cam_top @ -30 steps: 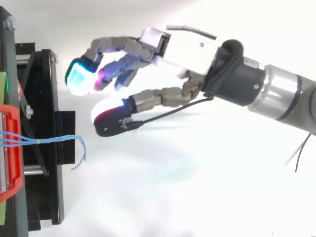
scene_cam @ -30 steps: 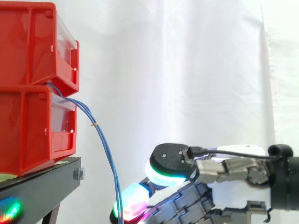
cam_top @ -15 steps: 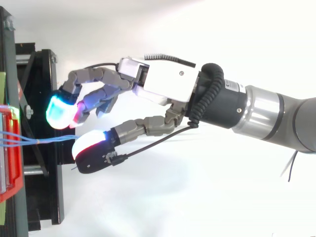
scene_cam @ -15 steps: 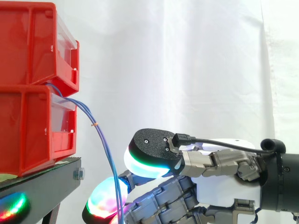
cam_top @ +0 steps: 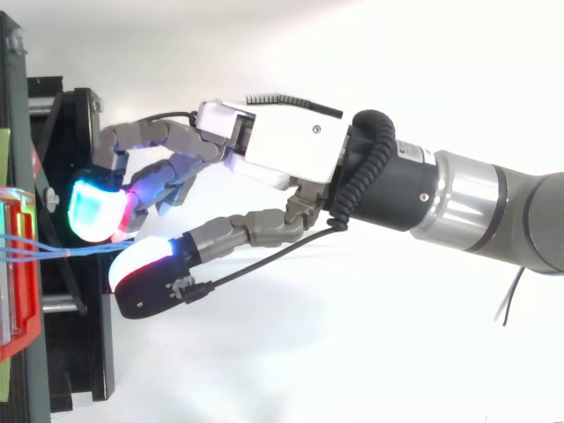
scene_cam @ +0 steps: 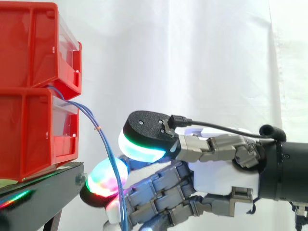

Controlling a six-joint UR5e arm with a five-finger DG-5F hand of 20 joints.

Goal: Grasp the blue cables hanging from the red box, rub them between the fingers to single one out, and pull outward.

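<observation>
Thin blue cables (scene_cam: 103, 144) are drooping in a smooth arc from the lower of two stacked, glossy red plastic boxes (scene_cam: 29, 134), which are sitting on a black metal stand (scene_cam: 43, 192). The hand (cam_top: 282, 150) is gripping the cables between its curled, jointed grey fingers and its rounded thumb pad.

A robot lab: white curtain (scene_cam: 192, 57), red bins (scene_cam: 29, 96), black stand (scene_cam: 43, 192).

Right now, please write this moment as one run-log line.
hand: at blue cables, grip unclear | cables: hanging from red box | pull: not begun
</observation>
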